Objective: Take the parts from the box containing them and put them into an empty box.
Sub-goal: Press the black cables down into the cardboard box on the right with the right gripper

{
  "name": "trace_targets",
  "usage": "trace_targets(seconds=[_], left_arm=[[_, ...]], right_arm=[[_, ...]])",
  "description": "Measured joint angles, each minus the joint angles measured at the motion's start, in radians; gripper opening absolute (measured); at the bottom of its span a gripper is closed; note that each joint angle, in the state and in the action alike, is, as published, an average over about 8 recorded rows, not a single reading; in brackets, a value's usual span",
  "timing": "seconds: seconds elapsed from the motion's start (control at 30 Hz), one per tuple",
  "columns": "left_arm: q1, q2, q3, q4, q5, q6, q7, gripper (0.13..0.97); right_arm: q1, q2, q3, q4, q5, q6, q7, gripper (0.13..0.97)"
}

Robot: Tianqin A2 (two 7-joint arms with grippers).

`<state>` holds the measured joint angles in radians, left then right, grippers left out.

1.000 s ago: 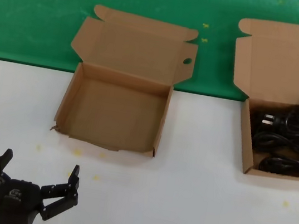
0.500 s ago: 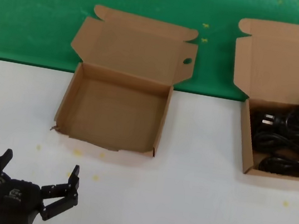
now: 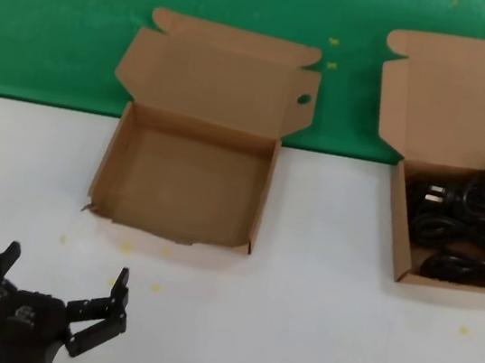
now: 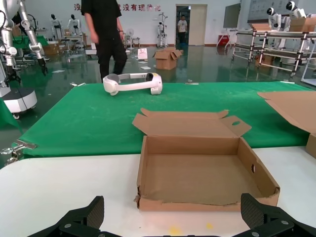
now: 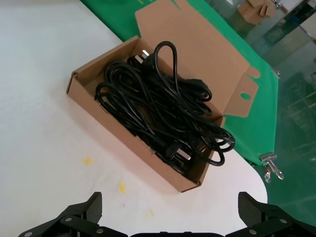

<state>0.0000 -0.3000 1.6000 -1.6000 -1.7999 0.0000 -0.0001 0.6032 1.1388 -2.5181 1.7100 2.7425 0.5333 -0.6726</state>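
In the head view, the left gripper (image 3: 56, 295) sits at the lower left of the frame, low over the white table (image 3: 295, 317), with its fingers spread wide and nothing between them. The right gripper (image 5: 170, 210) does not show in the head view at all; its own wrist view catches both fingers at the bottom edge, set far apart and holding nothing.

The parts (image 3: 469, 224) lie as a tangle of black cords in the box containing them (image 3: 399, 214), at the right edge of the head view with its holed lid flap standing open behind. The right wrist view looks down on that heap (loops piled over one another, a plug end near the box's near corner). The empty box (image 3: 264, 203) stands left of centre in the head view, its holed lid folded back onto the green mat (image 3: 67, 9), and it holds nothing. The two boxes are well apart.

The step in hand appears to be the right arm's first reach for a cord, and none has yet been moved. It would do best to come down over a raised loop near the top of the heap rather than a buried strand, close around a single cord, and lift slowly, since the tangle may drag neighbours or shift the light box.
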Motion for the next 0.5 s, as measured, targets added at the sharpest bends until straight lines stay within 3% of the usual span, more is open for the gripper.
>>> trace_targets(seconds=[0.23,0.5], left_arm=[[0.0,0.0,0.0,0.0,0.0,0.0,0.0,0.966],[0.0,0.0,0.0,0.0,0.0,0.0,0.0,0.966]], right_arm=[[0.144,0.036,-0.177,-0.022,0.009,0.012,0.014,0.966],[0.232,0.042,-0.228,-0.044,0.01,-0.009,-0.056,0.966]])
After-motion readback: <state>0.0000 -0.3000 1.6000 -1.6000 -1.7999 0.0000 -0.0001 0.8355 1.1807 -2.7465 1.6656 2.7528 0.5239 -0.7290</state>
